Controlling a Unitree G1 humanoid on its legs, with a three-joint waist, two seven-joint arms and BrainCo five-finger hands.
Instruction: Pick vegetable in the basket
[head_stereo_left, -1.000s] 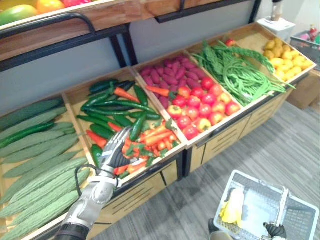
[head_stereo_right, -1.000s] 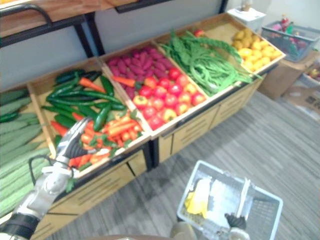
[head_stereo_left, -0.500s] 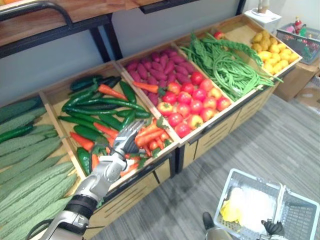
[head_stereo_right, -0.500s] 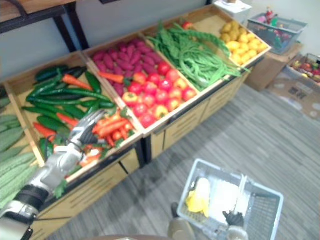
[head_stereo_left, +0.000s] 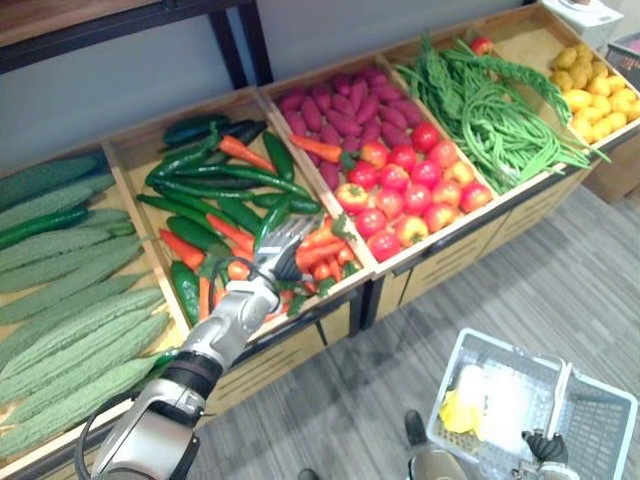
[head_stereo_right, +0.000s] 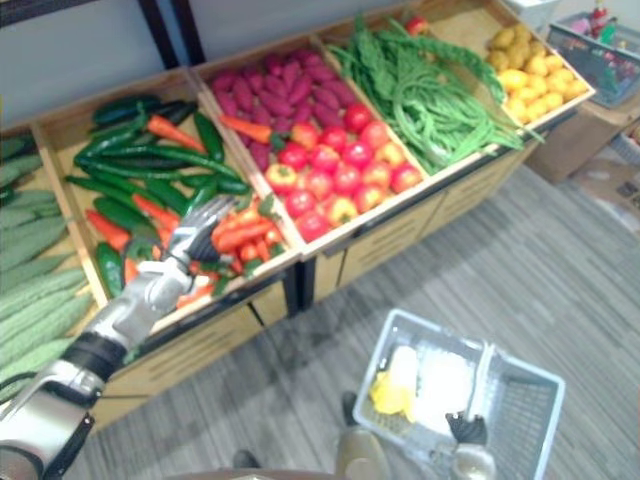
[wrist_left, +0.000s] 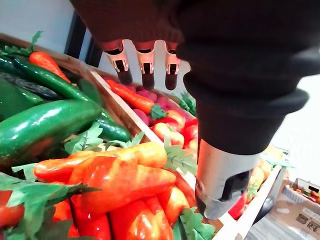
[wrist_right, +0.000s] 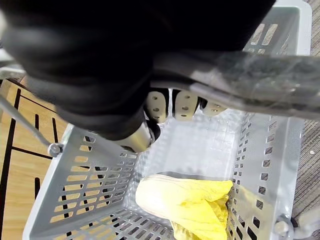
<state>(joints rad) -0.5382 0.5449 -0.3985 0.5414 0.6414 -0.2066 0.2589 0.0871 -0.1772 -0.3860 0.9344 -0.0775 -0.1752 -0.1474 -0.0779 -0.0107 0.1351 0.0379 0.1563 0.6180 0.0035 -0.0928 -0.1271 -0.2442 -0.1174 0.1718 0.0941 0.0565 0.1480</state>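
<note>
Carrots (head_stereo_left: 318, 252) lie heaped in the near right corner of a wooden crate (head_stereo_left: 135, 155), beside green peppers. My left arm stretches in from the near left, and my left hand (head_stereo_left: 272, 262) hangs just above them, fingers straight and apart, holding nothing. My right hand (head_stereo_left: 545, 447) is curled round the handle (wrist_right: 260, 75) of the grey basket (head_stereo_left: 600, 435), where a yellow item (wrist_right: 185, 200) lies.

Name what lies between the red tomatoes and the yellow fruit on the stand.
Long green beans, in their own wooden compartment, lie between the tomatoes and the yellow fruit, as the left eye view shows.
</note>
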